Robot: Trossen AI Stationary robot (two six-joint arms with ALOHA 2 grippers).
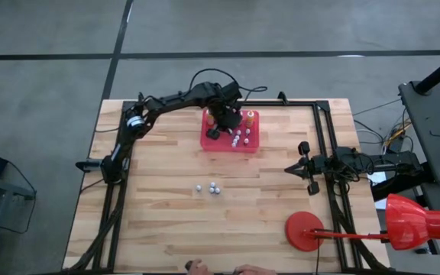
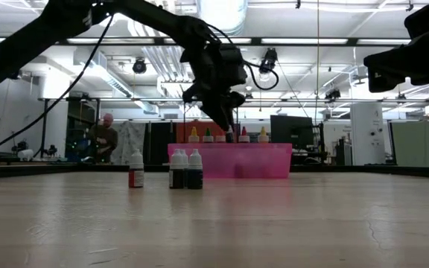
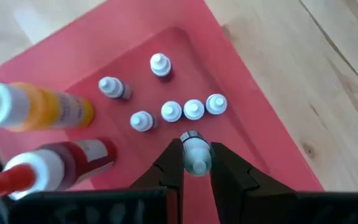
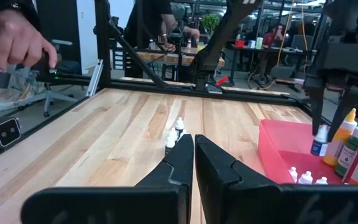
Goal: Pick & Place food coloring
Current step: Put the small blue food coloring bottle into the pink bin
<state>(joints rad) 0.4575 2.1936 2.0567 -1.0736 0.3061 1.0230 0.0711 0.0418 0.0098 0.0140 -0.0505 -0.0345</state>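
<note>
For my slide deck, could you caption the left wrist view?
Left tool holding a small bottle above the red tray, beside six more small bottles.

Pale wooden table [image 1: 166, 229] on a grey tiled floor [image 1: 205, 30]. Beyond it, an open workshop with ceiling strip lights [image 2: 311, 41], exposed ducting [image 2: 222, 11], desks [image 4: 166, 59] and seated people [image 2: 104, 138].

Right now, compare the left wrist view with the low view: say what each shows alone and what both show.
Left wrist only: six small capped bottles standing inside the red tray, seen from above.
Low only: four bottles standing on the table in front of the tray, and a person in the room behind.
Both: the left tool shut on a small bottle over the tray.
</note>
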